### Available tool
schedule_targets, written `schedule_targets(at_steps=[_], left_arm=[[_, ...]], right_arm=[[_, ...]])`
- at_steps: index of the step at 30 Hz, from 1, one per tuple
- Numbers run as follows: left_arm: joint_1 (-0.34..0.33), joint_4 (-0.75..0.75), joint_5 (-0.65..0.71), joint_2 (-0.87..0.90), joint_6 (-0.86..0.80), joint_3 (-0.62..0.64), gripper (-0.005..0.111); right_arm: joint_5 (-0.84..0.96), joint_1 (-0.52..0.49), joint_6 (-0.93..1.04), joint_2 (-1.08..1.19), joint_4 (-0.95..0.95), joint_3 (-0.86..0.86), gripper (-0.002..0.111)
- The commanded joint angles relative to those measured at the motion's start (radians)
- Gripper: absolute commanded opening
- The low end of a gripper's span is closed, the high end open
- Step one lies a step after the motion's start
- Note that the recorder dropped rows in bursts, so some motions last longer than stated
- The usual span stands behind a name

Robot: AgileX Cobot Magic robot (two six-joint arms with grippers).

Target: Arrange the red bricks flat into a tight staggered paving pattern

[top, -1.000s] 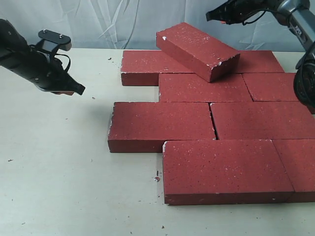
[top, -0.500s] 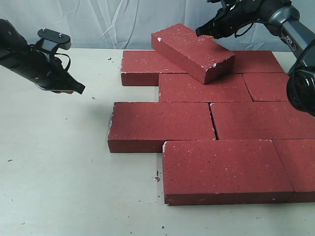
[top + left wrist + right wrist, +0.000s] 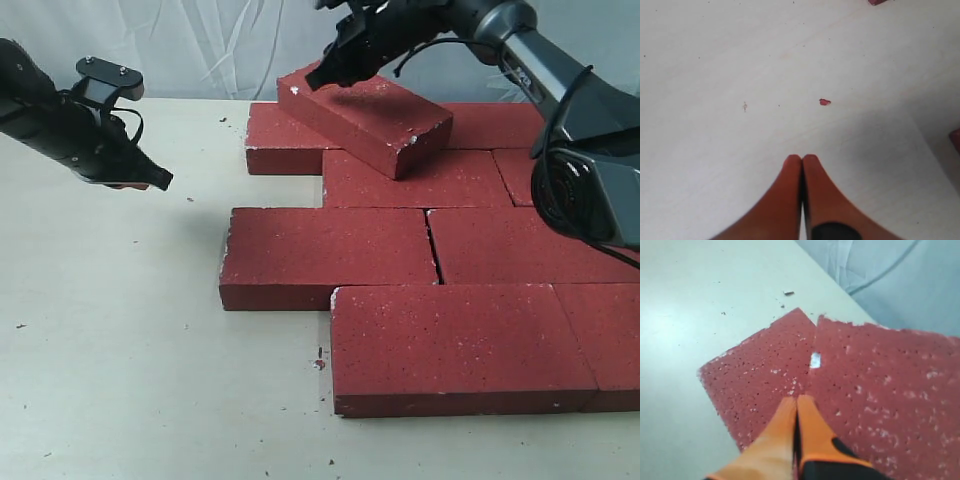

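Several red bricks lie flat in staggered rows on the right of the table: two in front, two in the row behind them (image 3: 325, 255), and more in the back rows (image 3: 285, 135). One loose brick (image 3: 365, 110) rests askew and tilted on top of the back rows. My right gripper (image 3: 318, 80) is shut, its tips at the loose brick's far-left corner. In the right wrist view its tips (image 3: 797, 399) sit over the edge between that brick (image 3: 880, 380) and the flat brick beneath (image 3: 755, 380). My left gripper (image 3: 165, 183) (image 3: 801, 157) hangs shut and empty above bare table.
The pale table (image 3: 120, 330) stretches left of the bricks. Small red crumbs lie on it (image 3: 318, 363), and one chip (image 3: 825, 102) sits ahead of the left gripper. A crumpled pale backdrop (image 3: 220, 40) closes the far edge.
My right gripper has swept left across the back of the scene to the loose brick's far-left corner, and that brick has slid left on top of the back row. The left arm has not moved.
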State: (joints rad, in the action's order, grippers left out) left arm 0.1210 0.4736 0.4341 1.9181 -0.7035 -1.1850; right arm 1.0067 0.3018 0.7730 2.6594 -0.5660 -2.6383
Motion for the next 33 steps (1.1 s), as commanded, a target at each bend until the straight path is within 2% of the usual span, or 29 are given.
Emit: schedule_targets(at_steps=[1,4,13,16,21,26,29,32,33], left_arm=[[0.0,0.006,-0.005,-0.009,0.0,0.004,0.0],[0.0,0.007,-0.009,-0.009,0.0,0.004,0.0],[0.0,0.007,-0.012,-0.009,0.0,0.004,0.0],[0.0,0.007,-0.021,-0.009,0.0,0.004,0.0],[0.0,0.007,-0.023,-0.009,0.0,0.004,0.0],[0.0,0.007,-0.023,-0.009,0.0,0.004,0.0],[0.0,0.007,-0.039,-0.009,0.0,0.004,0.0],[0.0,0.005,-0.061,-0.009,0.0,0.004,0.0],[0.0,0.005,-0.074,-0.009,0.0,0.004,0.0]], right_arm=[[-0.172,0.008,-0.126,-0.033,0.242,-0.001,-0.001],[-0.275,-0.018,-0.333,-0.02,0.4,0.001,-0.001],[-0.27,-0.068,-0.309,0.073,0.395,0.001,-0.001],[-0.226,-0.07,-0.201,0.083,0.328,0.001,-0.001],[-0.1,-0.068,0.11,0.073,0.104,0.0,-0.001],[0.026,-0.068,0.263,0.044,-0.056,-0.026,-0.001],[0.214,-0.062,0.4,0.002,-0.248,-0.03,-0.001],[0.161,-0.064,0.311,-0.046,-0.157,-0.03,-0.001],[0.098,-0.074,0.122,-0.087,-0.011,-0.03,-0.001]])
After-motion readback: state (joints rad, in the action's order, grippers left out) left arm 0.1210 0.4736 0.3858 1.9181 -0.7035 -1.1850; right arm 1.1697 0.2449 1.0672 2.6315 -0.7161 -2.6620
